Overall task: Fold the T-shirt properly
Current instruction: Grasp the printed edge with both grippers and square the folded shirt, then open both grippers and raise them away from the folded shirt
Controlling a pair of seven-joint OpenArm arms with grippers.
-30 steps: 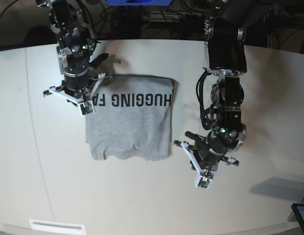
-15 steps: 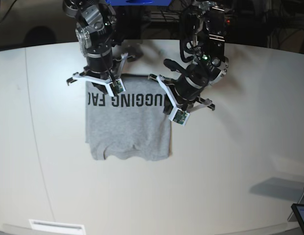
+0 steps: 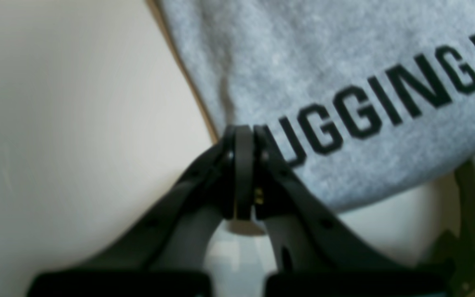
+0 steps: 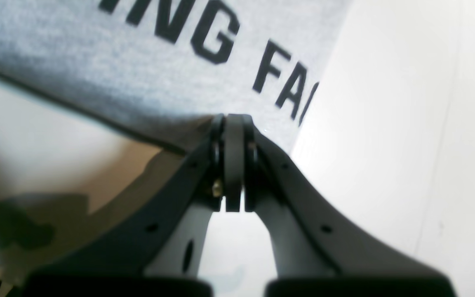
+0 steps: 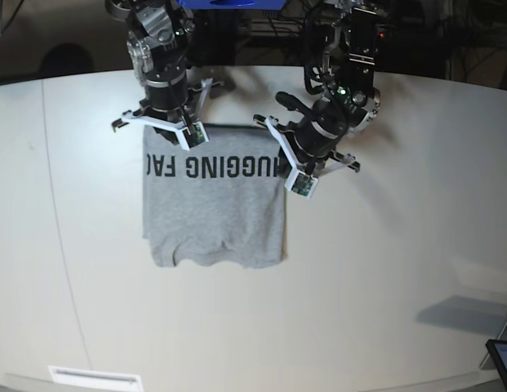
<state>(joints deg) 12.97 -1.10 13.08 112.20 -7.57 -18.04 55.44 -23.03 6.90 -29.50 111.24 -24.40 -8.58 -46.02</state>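
Note:
The grey T-shirt (image 5: 212,216) lies folded into a rectangle on the white table (image 5: 384,269), with its black "HUGGING FAC" print along the far edge. My left gripper (image 5: 282,163) is shut, and its tips (image 3: 243,132) rest at the shirt's (image 3: 344,74) far right corner, covering the first letter. My right gripper (image 5: 165,135) is shut too, with its tips (image 4: 229,119) at the far edge of the shirt (image 4: 97,62) near the "FA" corner. No cloth shows between either pair of fingers.
Cables and dark equipment (image 5: 253,33) crowd the space behind the table's far edge. A white label (image 5: 94,378) lies at the front left edge. The corner of a dark tablet (image 5: 502,359) pokes in at the front right.
The left arm swung from the front right of the shirt up to its far right corner. The right arm shifted right and back to the far left corner. The shirt stayed put.

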